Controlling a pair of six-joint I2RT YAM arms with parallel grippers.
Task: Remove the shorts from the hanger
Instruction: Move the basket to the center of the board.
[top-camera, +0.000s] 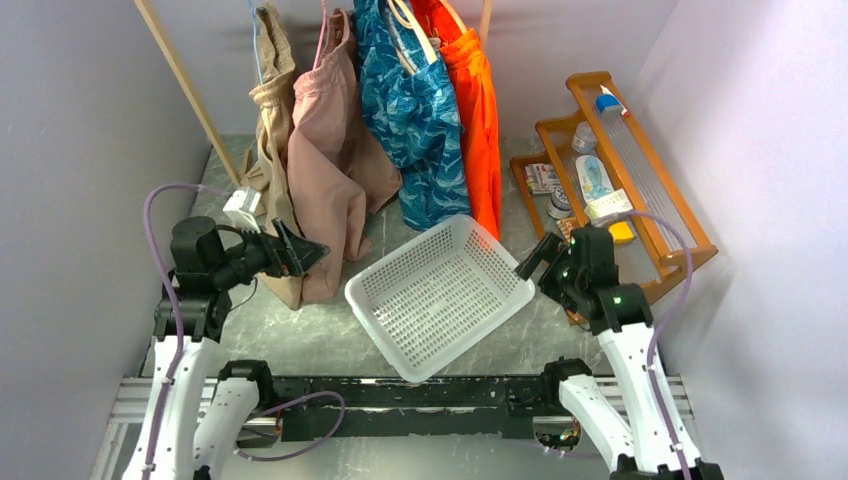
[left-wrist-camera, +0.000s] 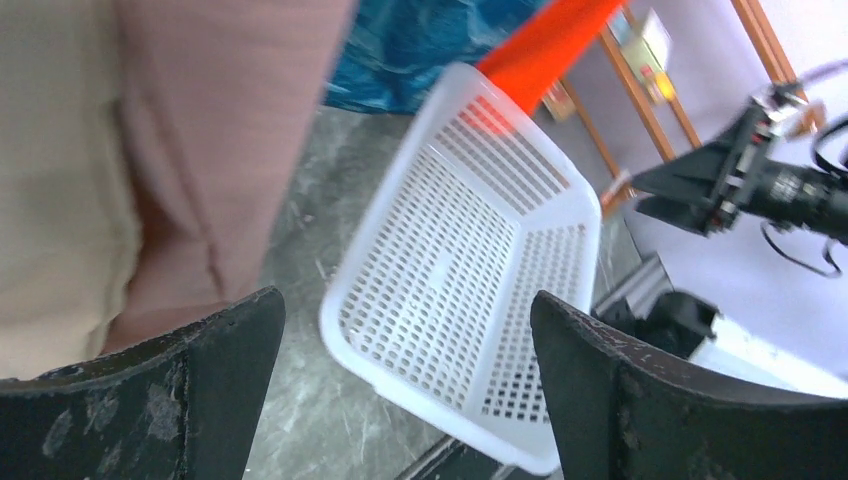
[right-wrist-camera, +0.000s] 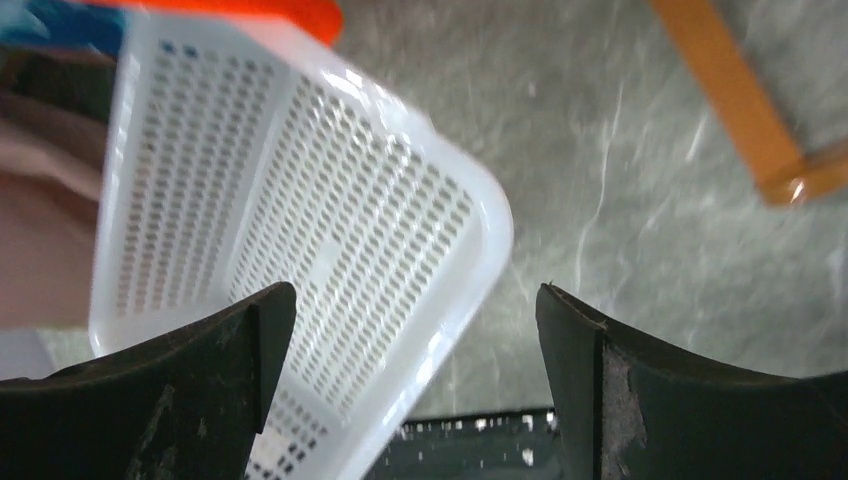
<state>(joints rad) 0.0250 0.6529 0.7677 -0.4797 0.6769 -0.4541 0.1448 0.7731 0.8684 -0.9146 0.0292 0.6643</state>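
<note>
Four pairs of shorts hang side by side at the back: tan (top-camera: 268, 120), dusty pink (top-camera: 330, 160), patterned blue (top-camera: 415, 120) and orange (top-camera: 480, 110). Their hangers (top-camera: 256, 45) run up out of the top edge of the view. My left gripper (top-camera: 303, 250) is open, its tips just beside the lower legs of the pink pair, holding nothing. In the left wrist view, pink cloth (left-wrist-camera: 230, 120) and tan cloth (left-wrist-camera: 55, 180) fill the left behind the open gripper (left-wrist-camera: 405, 300). My right gripper (top-camera: 530, 262) is open and empty by the basket's right corner, as the right wrist view (right-wrist-camera: 412, 295) shows.
A white perforated basket (top-camera: 440, 295) sits tilted on the grey table between the arms, also in the wrist views (left-wrist-camera: 470, 250) (right-wrist-camera: 300, 200). A wooden shelf (top-camera: 640, 190) with small items stands at the right. Slanted wooden rack poles (top-camera: 185, 85) rise at the back left.
</note>
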